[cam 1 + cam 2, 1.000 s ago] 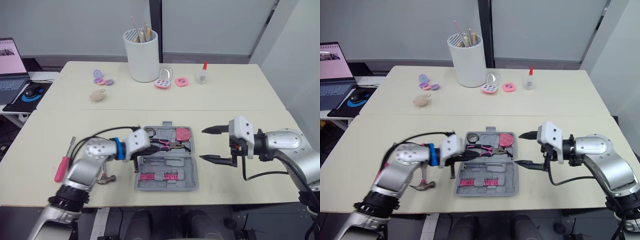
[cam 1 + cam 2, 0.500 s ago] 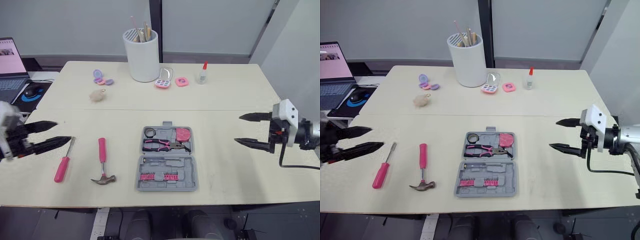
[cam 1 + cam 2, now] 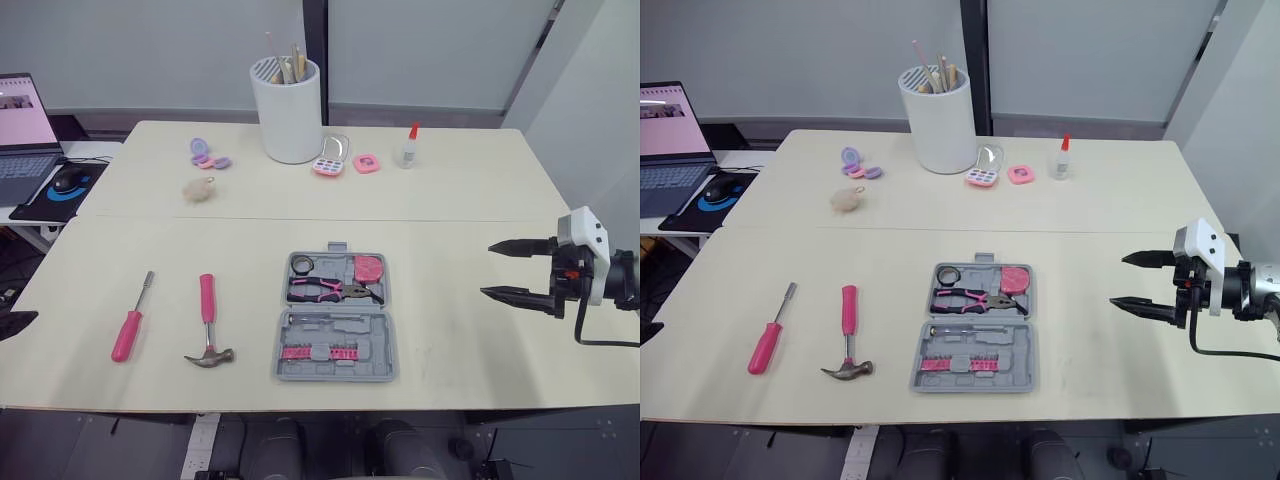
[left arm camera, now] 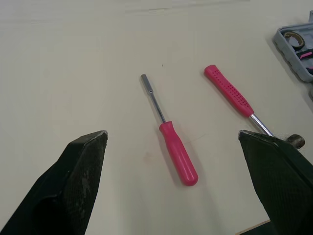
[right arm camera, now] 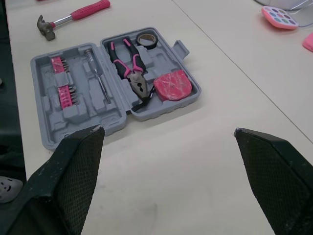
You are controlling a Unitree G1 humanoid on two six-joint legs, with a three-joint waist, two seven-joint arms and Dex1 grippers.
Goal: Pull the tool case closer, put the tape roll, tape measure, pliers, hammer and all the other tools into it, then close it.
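The open tool case (image 3: 330, 327) sits mid-desk (image 3: 450, 340), holding the tape roll (image 3: 301, 264), pliers (image 3: 325, 290) and tape measure (image 3: 369, 268). The hammer (image 3: 207, 320) and screwdriver (image 3: 128, 330) lie to its left. The left gripper (image 4: 172, 136) and right gripper (image 3: 487, 269) have their jaws released, grasping nothing.

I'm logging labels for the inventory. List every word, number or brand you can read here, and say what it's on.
Nothing here can be read.
On the laptop screen: content too small to read.
On the glue bottle: any label is too small to read.
On the tool case: no marking visible.
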